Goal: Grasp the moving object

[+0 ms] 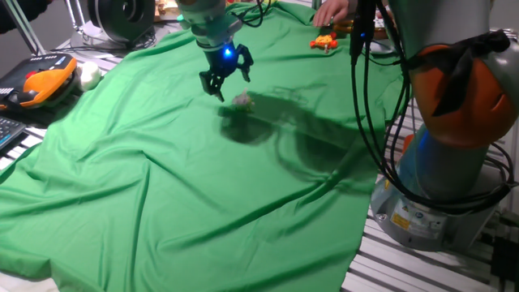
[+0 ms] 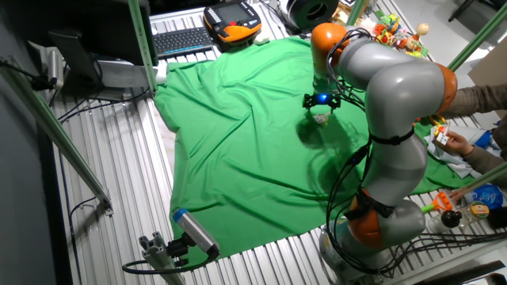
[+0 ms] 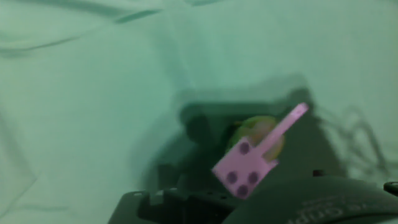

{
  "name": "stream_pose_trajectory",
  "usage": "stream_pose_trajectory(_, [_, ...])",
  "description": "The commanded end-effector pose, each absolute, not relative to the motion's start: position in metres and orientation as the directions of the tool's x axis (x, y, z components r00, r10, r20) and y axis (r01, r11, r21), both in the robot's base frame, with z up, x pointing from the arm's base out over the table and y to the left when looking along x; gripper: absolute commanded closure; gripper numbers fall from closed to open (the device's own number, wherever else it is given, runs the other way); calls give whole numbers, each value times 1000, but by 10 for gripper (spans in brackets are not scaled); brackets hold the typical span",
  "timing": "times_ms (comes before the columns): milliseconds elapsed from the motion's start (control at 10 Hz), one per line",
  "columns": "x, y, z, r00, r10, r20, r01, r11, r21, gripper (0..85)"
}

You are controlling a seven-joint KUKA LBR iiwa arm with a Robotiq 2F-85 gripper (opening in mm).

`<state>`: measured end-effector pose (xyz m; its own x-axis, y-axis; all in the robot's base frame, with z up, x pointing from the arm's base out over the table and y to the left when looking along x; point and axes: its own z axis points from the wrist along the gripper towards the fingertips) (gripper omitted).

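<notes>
Above the green cloth (image 1: pixel 162 186) the claw (image 1: pixel 226 79) hung in the air with its dark fingers spread apart and nothing held between them, a blue light glowing on the wrist just over it. Just beside and below its fingertips, toward the arm's base in one fixed view, the moving object (image 1: pixel 242 100) lay on the cloth, a tiny pale lump apart from the fingers. From the other fixed view the same toy (image 2: pixel 321 118) sat right under the claw (image 2: pixel 322 101), at the edge of the claw's shadow. Through the hand view, blurred, a yellow-green round shape (image 3: pixel 261 132) showed behind a pink spotted piece (image 3: pixel 245 168); whether both belonged to the one toy could not be told. Farther out, a small orange-red toy (image 1: pixel 324 42) rested near the cloth's far edge, close to a person's hand (image 1: pixel 331 11). An orange handheld controller (image 1: pixel 40 83) lay off the cloth on the bench.
</notes>
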<state>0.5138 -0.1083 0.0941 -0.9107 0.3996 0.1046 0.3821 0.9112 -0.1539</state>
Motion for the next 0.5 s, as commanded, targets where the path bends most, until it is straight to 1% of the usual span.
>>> stream_pose_trajectory(0, [514,-121,73,-911,399,102,387,914,-118,0])
stream_pose_trajectory(100, [516,-123,58,-913,400,81,391,915,-104,0])
stream_pose_trajectory(200, [518,-123,50,-909,411,71,404,910,-94,0])
stream_pose_trajectory(300, [519,-121,47,-904,422,64,417,905,-79,0])
stream_pose_trajectory(400, [519,-119,43,-902,430,43,426,901,-80,0])
